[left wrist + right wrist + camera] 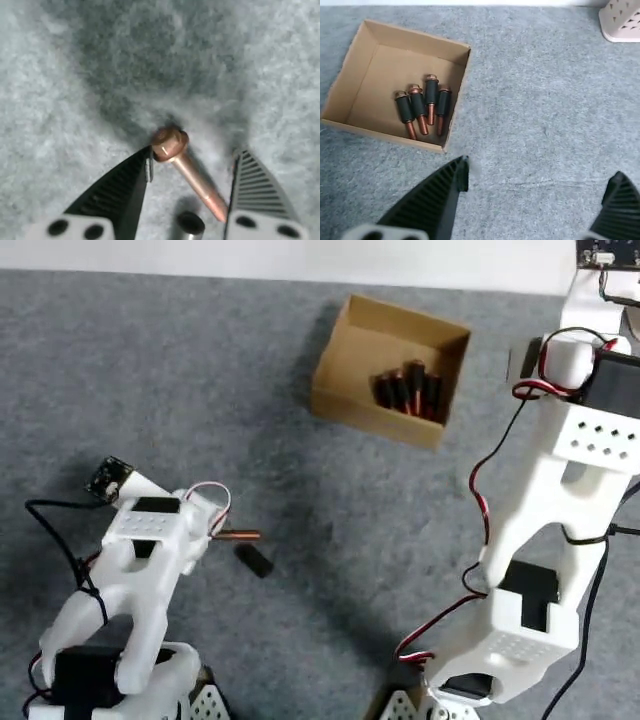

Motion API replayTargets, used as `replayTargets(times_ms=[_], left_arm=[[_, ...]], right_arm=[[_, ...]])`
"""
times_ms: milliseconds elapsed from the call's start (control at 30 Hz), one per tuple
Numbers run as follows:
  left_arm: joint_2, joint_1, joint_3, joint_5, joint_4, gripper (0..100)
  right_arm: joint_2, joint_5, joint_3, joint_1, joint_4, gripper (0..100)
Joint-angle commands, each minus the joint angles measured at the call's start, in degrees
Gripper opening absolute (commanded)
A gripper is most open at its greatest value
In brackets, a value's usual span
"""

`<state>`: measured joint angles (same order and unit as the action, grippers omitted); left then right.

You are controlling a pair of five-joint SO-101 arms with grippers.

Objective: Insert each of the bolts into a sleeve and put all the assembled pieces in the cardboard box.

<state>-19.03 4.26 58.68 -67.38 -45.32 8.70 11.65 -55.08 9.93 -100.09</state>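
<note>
A copper bolt (192, 177) lies on the grey carpet between the fingers of my left gripper (196, 151), which is open; one fingertip (145, 162) touches the bolt's head. From above, the bolt (242, 535) sticks out past the left gripper (212, 528), and a loose black sleeve (255, 560) lies just beside it. The cardboard box (345, 390) stands at the back with several assembled pieces (410, 390) inside. My right gripper (540, 180) hangs open over bare carpet near the box (350, 75), holding nothing; the assembled pieces (422, 102) lie together in it.
The right arm (560, 490) stretches along the table's right side with red and black cables. A pale perforated plastic part (622, 20) sits at the carpet's edge. Open carpet lies between the box and the left gripper.
</note>
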Motion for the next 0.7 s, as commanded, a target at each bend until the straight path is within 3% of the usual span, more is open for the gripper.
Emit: replayTargets(times_ms=[0,133,233,500,667], left_arm=[[-0.2,1.1,0.0,-0.4,1.8,25],[-0.2,0.7,0.0,-0.2,1.8,25],[-0.7,0.1,-0.2,-0.2,1.8,25],[-0.7,0.5,-0.5,-0.4,1.9,25],[-0.7,0.5,-0.4,-0.8,1.8,25]], right_arm=[[-2.3,-0.5,-0.1,0.6,-1.0,38.6],[-2.7,-0.8,2.7,-3.6,-1.0,38.6],[-5.5,-4.7,9.9,-11.2,-1.0,38.6],[-15.8,-6.4,31.7,-43.6,0.1,38.6],[-16.1,-6.4,44.8,-53.3,9.7,38.6]])
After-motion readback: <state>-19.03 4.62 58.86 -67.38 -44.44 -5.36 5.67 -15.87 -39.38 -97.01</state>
